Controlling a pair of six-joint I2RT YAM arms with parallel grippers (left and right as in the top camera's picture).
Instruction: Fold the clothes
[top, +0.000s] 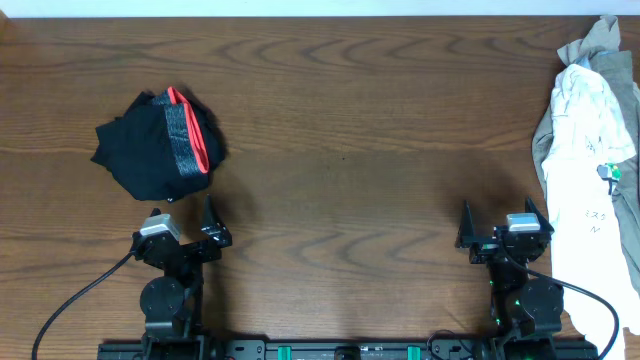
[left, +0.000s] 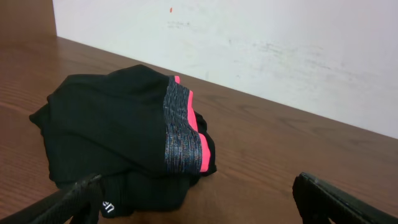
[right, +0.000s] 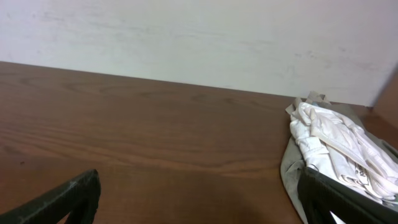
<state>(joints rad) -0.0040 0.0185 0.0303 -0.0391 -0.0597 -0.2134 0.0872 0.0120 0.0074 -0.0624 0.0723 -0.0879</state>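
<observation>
A black garment (top: 150, 150), crumpled in a soft heap with a heathered grey-and-red band, lies toward the left edge of the wood-grain bench (top: 350, 120). A creased white T-shirt (top: 590, 180) lies on a khaki garment (top: 603, 35) along the right edge. The left claw (top: 184, 222) and the right claw (top: 500, 226) gape wide, empty, near the front edge.

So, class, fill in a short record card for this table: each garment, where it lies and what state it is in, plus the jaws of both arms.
surface: brown wooden table
black garment: left side, bunched in a heap, grey-and-red band showing
white T-shirt: right edge, crumpled, lying over the khaki garment
khaki garment: right edge, mostly covered by the white one
left gripper: jaws open, empty, on the near side of the black garment, not touching it
right gripper: jaws open, empty, just left of the white T-shirt
folding: not yet begun
</observation>
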